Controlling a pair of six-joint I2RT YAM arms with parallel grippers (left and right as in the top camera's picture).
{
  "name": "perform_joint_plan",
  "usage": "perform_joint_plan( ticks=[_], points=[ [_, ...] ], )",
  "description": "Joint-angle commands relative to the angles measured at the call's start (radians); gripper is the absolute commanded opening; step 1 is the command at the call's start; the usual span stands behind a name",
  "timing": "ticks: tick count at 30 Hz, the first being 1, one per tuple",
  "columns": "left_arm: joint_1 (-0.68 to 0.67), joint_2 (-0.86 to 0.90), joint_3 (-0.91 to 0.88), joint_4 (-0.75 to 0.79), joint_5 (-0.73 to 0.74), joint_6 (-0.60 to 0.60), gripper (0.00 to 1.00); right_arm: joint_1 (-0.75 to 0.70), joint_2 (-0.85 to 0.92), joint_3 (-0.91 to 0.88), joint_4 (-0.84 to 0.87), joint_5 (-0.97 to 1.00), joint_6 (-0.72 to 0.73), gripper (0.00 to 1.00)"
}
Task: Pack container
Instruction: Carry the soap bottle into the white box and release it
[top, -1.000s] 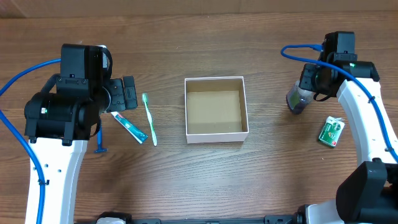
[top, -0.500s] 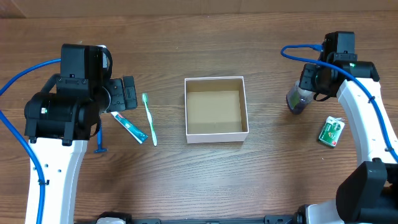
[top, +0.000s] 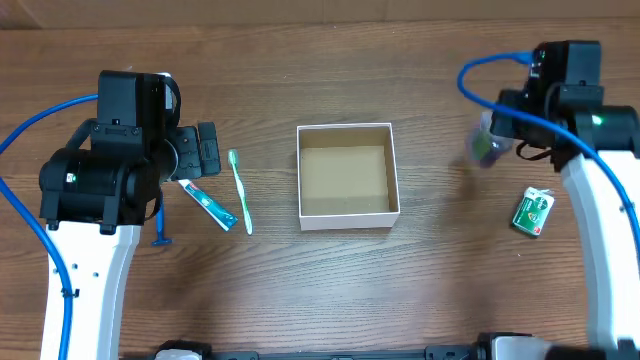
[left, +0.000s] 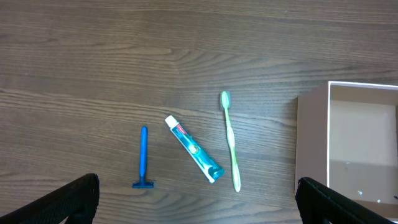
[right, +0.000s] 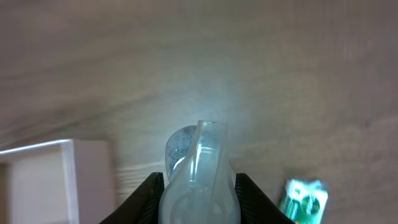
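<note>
The right gripper (right: 199, 185) squeezes a clear bottle (right: 194, 146), off to the right of the empty box (top: 348, 219). The slick, rounded plastic could slip free, or clip the box's white rim. The left gripper (left: 198, 196) hangs wide open, left of the box.

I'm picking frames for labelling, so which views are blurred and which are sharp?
Overhead: right arm and clear bottle smeared, container crisp. Left wrist: sharp throughout, toothbrush included. Right wrist: table streaked, with pale glare; the bottle in the right end effector looks clearer.
</note>
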Motion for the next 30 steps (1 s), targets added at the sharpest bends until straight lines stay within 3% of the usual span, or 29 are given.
perform_joint_plan(
  ticks=[1, 8, 15, 30],
  points=[
    [0.004, -0.007, 0.013, -0.006, -0.01, 0.02, 1.0, 0.153, -0.117, 0.09, 0.011, 0.016, -0.05, 0.04],
    [0.004, -0.007, 0.013, -0.013, -0.01, 0.02, 1.0, 0.445, -0.123, 0.094, 0.031, 0.029, -0.048, 0.04],
    [0.004, -0.004, 0.013, -0.018, -0.01, 0.019, 1.0, 0.622, 0.042, 0.09, 0.088, 0.029, -0.04, 0.04],
    [0.004, 0.002, 0.006, -0.021, -0.002, 0.019, 1.0, 0.626, 0.335, 0.09, 0.315, 0.058, 0.055, 0.04]
  ],
)
